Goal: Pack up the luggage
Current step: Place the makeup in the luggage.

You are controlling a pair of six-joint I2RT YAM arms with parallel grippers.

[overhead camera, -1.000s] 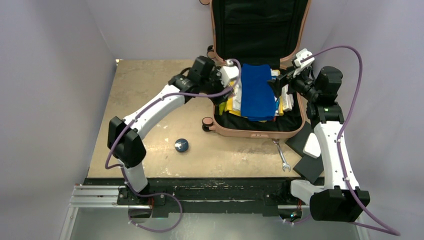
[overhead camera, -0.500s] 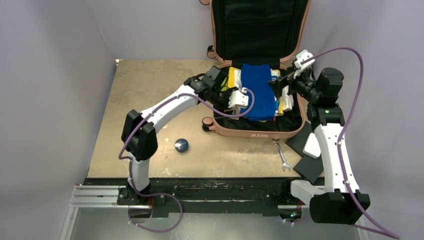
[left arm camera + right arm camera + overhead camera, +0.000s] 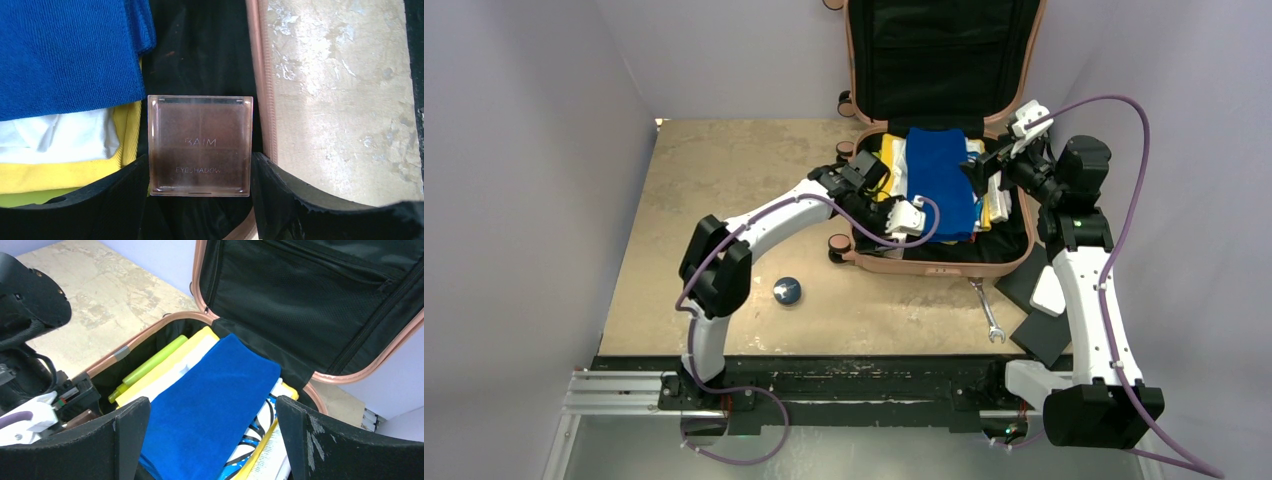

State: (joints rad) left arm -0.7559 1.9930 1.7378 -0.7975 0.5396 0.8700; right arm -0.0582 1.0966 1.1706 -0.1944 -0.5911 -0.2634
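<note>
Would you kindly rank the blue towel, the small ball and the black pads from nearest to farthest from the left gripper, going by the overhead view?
The left gripper holds the eyeshadow case inside the luggage.
1. blue towel, beside it in the luggage.
2. small ball, outside, to the near left.
3. black pads, far right, by the right arm.

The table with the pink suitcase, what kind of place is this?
Likely a robot lab booth: plain walls box in the worn table, with a left arm and right arm bolted to a metal rail.
</note>
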